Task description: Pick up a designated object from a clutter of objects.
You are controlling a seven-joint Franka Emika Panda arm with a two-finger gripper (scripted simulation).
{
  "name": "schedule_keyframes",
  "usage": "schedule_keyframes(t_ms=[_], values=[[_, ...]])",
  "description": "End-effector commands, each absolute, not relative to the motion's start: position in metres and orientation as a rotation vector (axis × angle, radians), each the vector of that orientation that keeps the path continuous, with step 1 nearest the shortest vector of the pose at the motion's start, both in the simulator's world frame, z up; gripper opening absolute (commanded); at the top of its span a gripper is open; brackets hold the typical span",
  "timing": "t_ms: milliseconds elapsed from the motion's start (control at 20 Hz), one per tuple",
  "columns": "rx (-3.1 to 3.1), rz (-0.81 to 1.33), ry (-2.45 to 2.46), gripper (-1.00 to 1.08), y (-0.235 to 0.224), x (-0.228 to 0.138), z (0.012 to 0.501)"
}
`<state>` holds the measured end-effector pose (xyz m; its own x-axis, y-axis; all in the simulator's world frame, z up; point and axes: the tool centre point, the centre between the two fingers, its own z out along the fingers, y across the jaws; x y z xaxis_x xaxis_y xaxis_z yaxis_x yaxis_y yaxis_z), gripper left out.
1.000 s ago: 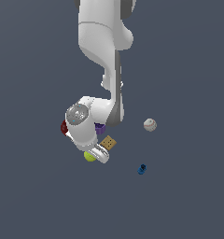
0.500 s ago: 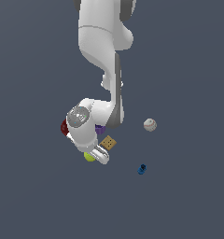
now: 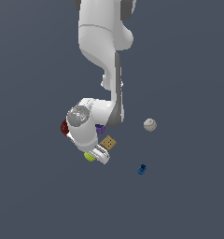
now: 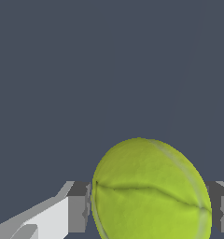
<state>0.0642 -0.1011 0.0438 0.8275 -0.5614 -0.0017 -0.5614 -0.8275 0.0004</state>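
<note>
Grasping looks like the step in hand: in the wrist view the tennis ball point(image 4: 150, 191) sits squarely between the two fingers point(image 4: 79, 207), which stand at either flank of it, apparently touching or all but touching, though whether they truly pinch it cannot be told from these renders. In the exterior view the gripper point(image 3: 99, 155) is low over the clutter, and the ball point(image 3: 89, 157) shows only as a yellow-green sliver peeping out at the hand's edge toward the exterior view's left, just beside the tan cracker point(image 3: 108, 143). The purple cup point(image 3: 100, 129) and the red bowl point(image 3: 65, 127) are mostly hidden behind the wrist, while the white baseball point(image 3: 150, 124) and the small blue piece point(image 3: 142, 169) lie well apart toward the exterior view's right. Judged from this, the next move calls for a firm squeeze if one is not already made, then a straight lift clear of the cracker. The ball itself is bright yellow-green, round, crossed by a curving seam.
</note>
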Motion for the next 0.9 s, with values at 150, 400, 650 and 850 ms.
schedule_keyframes(t_ms=[150,400,650,850], values=[[-3.003,-0.001,0.922,-1.0,-0.096,0.059,0.058],[-3.002,0.0,0.922,-1.0,-0.087,0.05,0.082],[-3.002,0.0,0.922,-1.0,-0.074,0.036,0.116],[-3.002,0.0,0.922,-1.0,-0.062,0.022,0.149]])
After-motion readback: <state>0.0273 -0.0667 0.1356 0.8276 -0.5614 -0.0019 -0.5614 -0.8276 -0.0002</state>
